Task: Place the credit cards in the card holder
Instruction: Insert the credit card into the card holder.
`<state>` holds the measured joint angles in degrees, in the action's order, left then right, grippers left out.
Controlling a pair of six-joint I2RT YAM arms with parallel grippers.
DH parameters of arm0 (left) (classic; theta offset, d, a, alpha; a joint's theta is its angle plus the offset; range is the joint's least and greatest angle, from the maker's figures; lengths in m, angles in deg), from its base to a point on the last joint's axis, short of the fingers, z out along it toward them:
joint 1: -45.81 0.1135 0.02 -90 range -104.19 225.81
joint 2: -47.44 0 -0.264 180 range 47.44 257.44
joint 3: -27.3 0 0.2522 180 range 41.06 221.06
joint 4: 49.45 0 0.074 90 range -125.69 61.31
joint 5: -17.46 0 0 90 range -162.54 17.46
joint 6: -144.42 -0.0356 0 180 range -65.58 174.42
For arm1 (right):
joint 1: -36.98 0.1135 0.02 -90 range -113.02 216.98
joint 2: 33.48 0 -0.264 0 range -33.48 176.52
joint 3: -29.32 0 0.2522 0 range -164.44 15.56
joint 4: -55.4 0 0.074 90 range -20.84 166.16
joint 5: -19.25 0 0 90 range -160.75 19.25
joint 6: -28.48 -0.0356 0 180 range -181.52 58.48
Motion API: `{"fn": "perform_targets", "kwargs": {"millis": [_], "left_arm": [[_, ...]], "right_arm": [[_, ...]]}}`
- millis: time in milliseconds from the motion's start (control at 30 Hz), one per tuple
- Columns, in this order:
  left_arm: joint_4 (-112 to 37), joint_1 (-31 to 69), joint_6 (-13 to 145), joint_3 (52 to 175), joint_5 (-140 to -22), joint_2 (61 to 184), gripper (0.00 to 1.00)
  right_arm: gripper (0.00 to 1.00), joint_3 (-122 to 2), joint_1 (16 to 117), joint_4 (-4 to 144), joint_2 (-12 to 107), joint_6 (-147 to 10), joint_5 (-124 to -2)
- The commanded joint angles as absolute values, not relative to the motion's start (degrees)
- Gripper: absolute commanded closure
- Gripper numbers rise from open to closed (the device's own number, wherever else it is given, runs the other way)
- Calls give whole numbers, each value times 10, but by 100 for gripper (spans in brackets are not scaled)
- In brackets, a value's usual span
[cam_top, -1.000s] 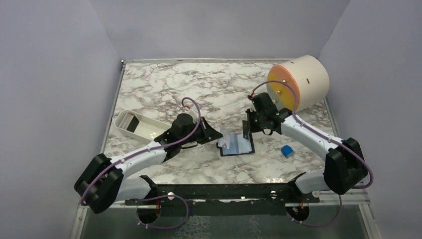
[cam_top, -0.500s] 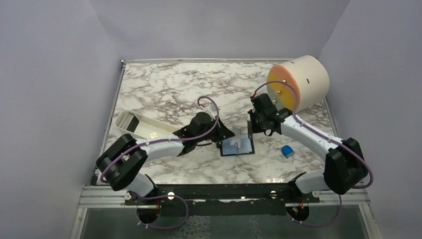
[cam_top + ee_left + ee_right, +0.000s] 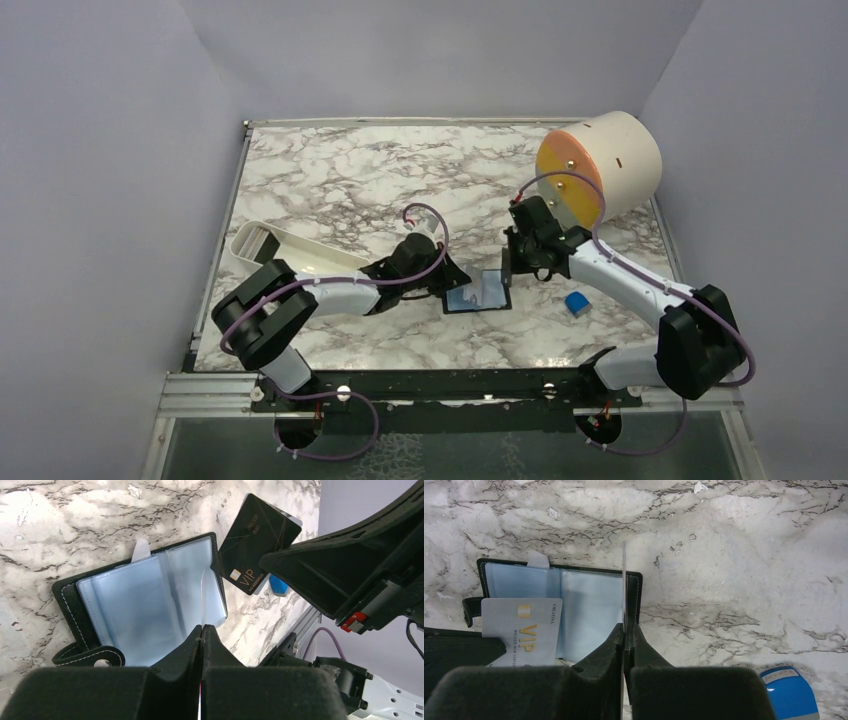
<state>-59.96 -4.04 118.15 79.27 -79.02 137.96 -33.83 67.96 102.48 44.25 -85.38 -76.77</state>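
Starting right at the lens: the left gripper is clamped hard on the silver card, and the right gripper is pinched the same way on the black card (each wrist cam only sees its own card as an edge-on sliver, you need the other cam for the face). Just past the fingertips, the card holder lies open flat on the marble table, light blue pockets up, between the two grippers.

My read on handling: the cards are light, stiff and slick, so a pinch at one short end leaves the rest free to slide in, but they could swivel in the pads. The holder looks soft and light, likely to skate on the marble if pushed.

Hard to tell: where the pocket mouths are, whether the silver card's corner is already in one, and what the little white tab poking out the top is.

Further off sits the blue block, then the white tray with something dark in one end.
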Motion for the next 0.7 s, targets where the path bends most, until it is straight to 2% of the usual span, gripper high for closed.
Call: {"fn": "perform_targets", "kwargs": {"millis": [0,667], "left_arm": [[-617,-45,1185,786,-766,1388,100],[-615,-48,1220,783,-767,1439,100]], "right_arm": [[99,-315,677,1036,428,-869,-753],[99,-299,677,1029,416,-868,-760]]}}
